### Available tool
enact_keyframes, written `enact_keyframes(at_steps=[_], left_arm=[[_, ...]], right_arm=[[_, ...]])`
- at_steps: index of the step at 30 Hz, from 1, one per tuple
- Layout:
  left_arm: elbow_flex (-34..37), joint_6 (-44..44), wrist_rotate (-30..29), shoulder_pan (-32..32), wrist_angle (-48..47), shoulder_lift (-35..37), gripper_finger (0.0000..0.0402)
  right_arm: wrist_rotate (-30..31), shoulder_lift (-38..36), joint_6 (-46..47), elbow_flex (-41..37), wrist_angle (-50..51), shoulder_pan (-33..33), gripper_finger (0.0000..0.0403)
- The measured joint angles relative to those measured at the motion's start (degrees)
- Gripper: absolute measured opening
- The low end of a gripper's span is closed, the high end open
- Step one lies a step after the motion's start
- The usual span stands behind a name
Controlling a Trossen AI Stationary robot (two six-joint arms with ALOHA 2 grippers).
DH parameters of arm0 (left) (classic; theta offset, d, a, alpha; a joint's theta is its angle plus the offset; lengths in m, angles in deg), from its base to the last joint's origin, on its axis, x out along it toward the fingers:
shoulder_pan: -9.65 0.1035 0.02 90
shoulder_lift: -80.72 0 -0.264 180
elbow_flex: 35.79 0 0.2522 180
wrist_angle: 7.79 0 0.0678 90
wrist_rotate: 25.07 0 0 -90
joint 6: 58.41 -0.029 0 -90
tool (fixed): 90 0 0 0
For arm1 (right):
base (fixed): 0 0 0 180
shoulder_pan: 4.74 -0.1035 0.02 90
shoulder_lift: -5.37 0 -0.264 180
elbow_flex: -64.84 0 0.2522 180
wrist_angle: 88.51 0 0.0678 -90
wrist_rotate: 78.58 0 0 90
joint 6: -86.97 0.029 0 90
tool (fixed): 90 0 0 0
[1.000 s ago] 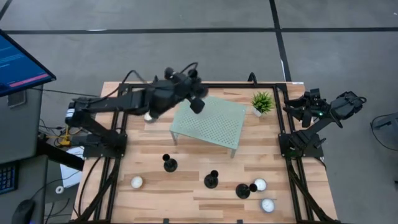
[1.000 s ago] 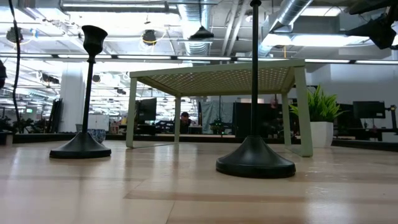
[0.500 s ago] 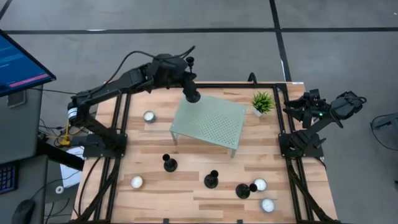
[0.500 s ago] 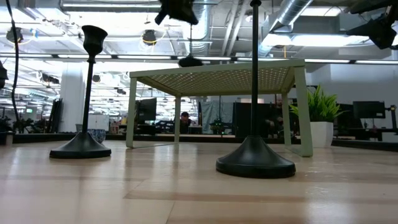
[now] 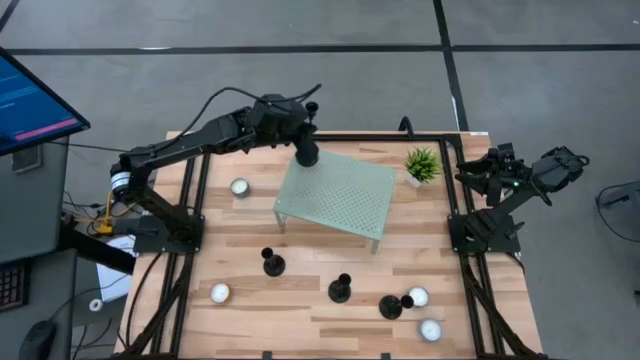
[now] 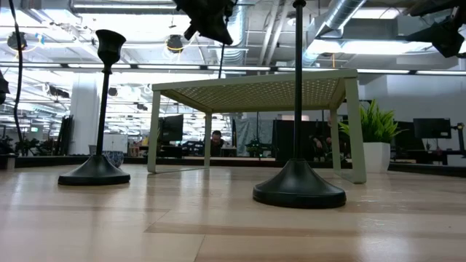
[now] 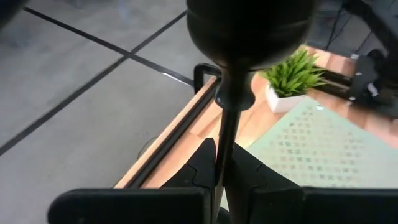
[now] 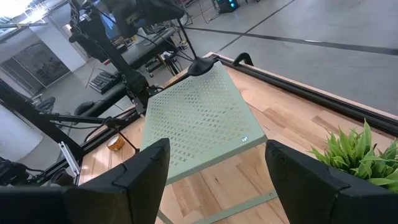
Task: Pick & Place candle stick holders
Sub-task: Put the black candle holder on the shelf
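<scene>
My left gripper (image 5: 298, 128) is shut on a black candle stick holder (image 5: 307, 150), held upright over the far left corner of the small green perforated table (image 5: 340, 200). Its cup (image 7: 249, 25) rises close in front of the left wrist camera. Three other holders stand on their disc bases on the wooden table, at the near left (image 5: 272, 264), the near middle (image 5: 340, 290) and the near right (image 5: 391, 306). My right gripper (image 8: 217, 180) is open and empty, off the table's right edge beside the plant. My left gripper pinches the holder's thin stem (image 7: 222, 155) between its two fingers, below the cup. The fingers come about level from the table's left and lie across the stem. The holder stands upright. Its base (image 8: 202, 65) is at the green table's corner; whether it rests there I cannot tell.
A small green potted plant (image 5: 421, 165) stands at the far right. White tealights lie at the left (image 5: 240, 187), near left (image 5: 219, 293) and near right (image 5: 418, 297). Black rails frame the wooden table (image 5: 300, 235). A monitor (image 5: 30, 100) stands off the left side.
My left gripper has carried the holder from above the green table's far left part toward the far edge, then come down over the table's far left corner. The holder has stayed about upright, and its base has dropped behind the tabletop's rim in the low view.
</scene>
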Motion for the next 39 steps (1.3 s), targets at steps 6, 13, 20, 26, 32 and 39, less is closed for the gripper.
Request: enact_keyframes(at_steps=[6, 13, 20, 26, 32, 39], left_arm=[[2.16, -2.82, -0.22, 0.34, 2.87, 0.0, 0.0012], [5.39, -3.04, -0.26, 0.17, 7.68, 1.75, 0.0012], [9.22, -2.92, -0.33, 0.19, 11.53, 4.29, 0.0012], [12.82, -2.35, -0.3, 0.15, 14.2, 6.18, 0.0012], [12.96, -2.5, 0.38, -0.34, 15.64, 5.58, 0.0012], [12.98, -2.65, 0.47, -0.34, 15.05, 4.81, 0.0012]], right_arm=[[0.0, 0.0, -0.02, 0.0, 0.22, 0.02, 0.0256], [0.0, 0.0, 0.0, 0.0, 0.22, 0.0, 0.0256], [0.0, -0.02, -0.02, 0.02, 0.28, 0.01, 0.0256], [0.02, 0.0, -0.02, 0.02, 0.5, 0.01, 0.0256], [0.07, 0.0, -0.04, 0.02, 0.5, 0.0, 0.0256], [0.11, 0.0, -0.03, 0.02, 0.99, 0.0, 0.0256]])
